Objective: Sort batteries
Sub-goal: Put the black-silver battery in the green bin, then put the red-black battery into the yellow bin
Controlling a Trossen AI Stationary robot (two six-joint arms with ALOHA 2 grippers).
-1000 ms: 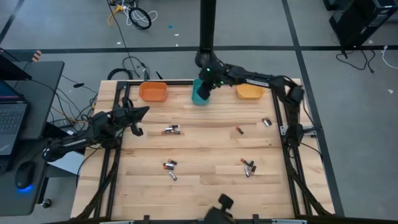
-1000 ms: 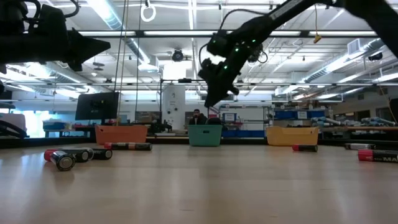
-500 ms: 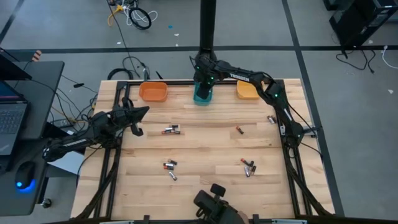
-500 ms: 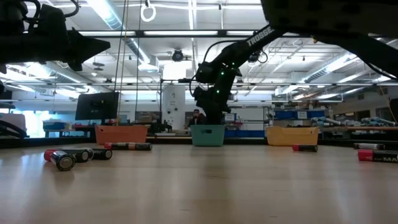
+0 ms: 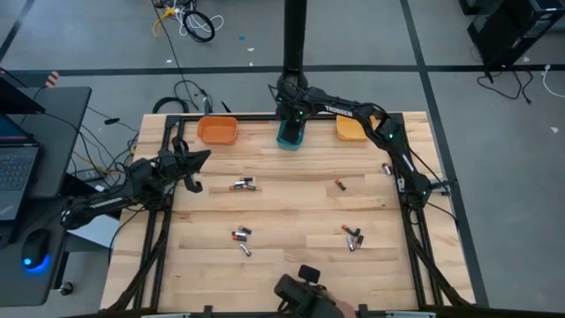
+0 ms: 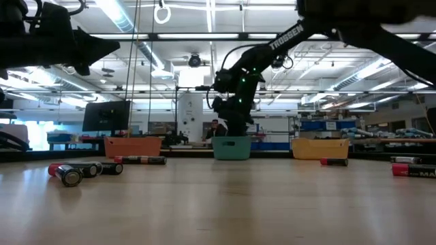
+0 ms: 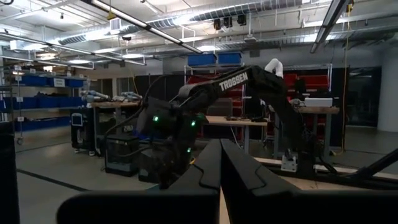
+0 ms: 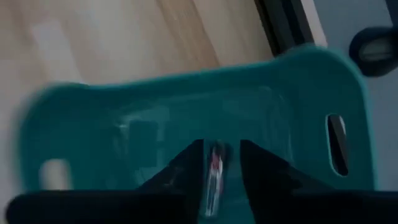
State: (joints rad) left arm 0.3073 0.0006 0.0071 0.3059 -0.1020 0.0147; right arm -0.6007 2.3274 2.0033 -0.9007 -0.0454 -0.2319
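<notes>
High view: right tool (image 5: 290,132) over teal bin (image 5: 290,140) at worktop (image 5: 291,208) far edge, placed there for a drop. Loose batteries (image 5: 244,185) scattered mid-worktop, unsorted. Left tool (image 5: 196,162) parked near left edge, out of the way.

Low view: right tool (image 6: 230,129) dipped low onto bin rim.

Left wrist view: fingers (image 7: 205,177) pressed together, nothing held.

Right wrist view: fingers (image 8: 186,168) slightly apart, one battery (image 8: 213,171) between them, apparently mid-release into bin.

Two dark jointed arms, white TROSSEN lettering on the right arm (image 6: 289,35), green indicator lights near its wrist
</notes>
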